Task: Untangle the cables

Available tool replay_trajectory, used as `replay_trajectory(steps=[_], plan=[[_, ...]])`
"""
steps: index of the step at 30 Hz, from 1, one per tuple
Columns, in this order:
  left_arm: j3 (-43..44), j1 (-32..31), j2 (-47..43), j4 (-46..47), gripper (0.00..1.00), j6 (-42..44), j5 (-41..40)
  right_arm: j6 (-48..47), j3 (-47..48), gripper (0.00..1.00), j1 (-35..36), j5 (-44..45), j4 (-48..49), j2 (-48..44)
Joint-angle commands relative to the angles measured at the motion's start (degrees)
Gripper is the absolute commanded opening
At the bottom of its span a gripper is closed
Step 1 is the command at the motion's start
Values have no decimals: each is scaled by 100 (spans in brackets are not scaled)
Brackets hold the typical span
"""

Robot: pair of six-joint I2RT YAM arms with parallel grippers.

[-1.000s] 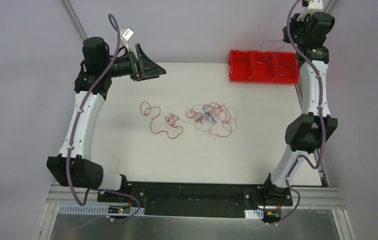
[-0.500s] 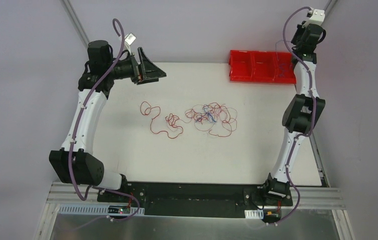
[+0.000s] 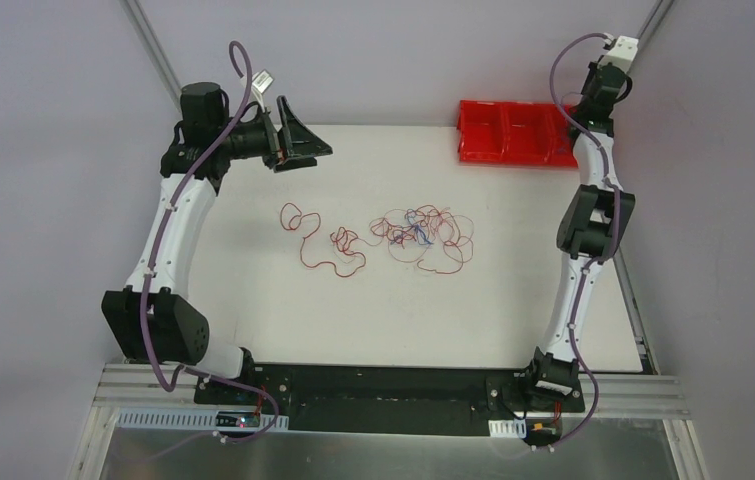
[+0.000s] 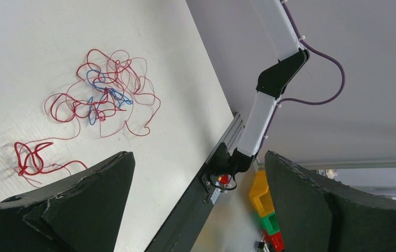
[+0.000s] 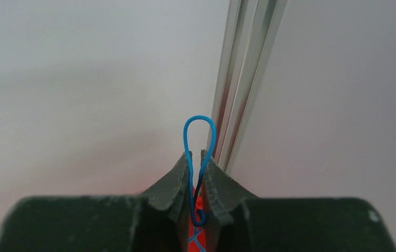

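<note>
The cables [image 3: 423, 232] lie mid-table as a tangle of thin red wires with a few blue ones. A looser red strand [image 3: 318, 243] trails to its left. In the left wrist view the tangle [image 4: 104, 94] lies ahead and a small red knot [image 4: 30, 157] sits near the left finger. My left gripper [image 3: 298, 140] is open and empty, held above the far left of the table [image 4: 198, 157]. My right gripper [image 5: 197, 156] is shut on a blue wire [image 5: 199, 131] that loops out past its tips. That arm is raised high by the far right corner [image 3: 601, 88].
A red divided bin [image 3: 513, 132] stands at the table's far right edge, below the right gripper. An aluminium frame post [image 5: 245, 79] and the wall are just ahead of the right gripper. Yellow, green and red bins [image 4: 261, 191] sit beyond the near rail.
My right arm has moved down and back over the red bin, lowering its gripper with the blue wire. My left gripper has shifted only slightly. The tangle has not moved.
</note>
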Motion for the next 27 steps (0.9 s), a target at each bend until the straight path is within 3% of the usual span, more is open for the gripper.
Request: replay_trajectory(steps=[1,2,7,13,16,19,22,27], plan=[[-10,88,31,42,99,-24,80,-405,366,15,136,368,717,325],[-10,102,43,32,99,-19,79,-446,445,18,148,462,731,415],[16,124,72,-19,99,-25,50,-488,541,52,155,663,861,451],[-90,162,36,-318,99,107,-173,-327,-120,65,149,111,759,-360],[-282,249,69,-744,99,396,-435,-129,-835,71,179,-620,423,-1151],[-529,490,88,-1279,99,988,-959,-65,-1574,83,299,-1953,-700,-2141],[-653,732,322,-1688,99,1556,-1166,-53,-1903,85,544,-3387,-2314,-2987],[-496,775,1032,-2151,90,2562,-1486,120,-2000,85,1349,-4365,-5065,-3629]])
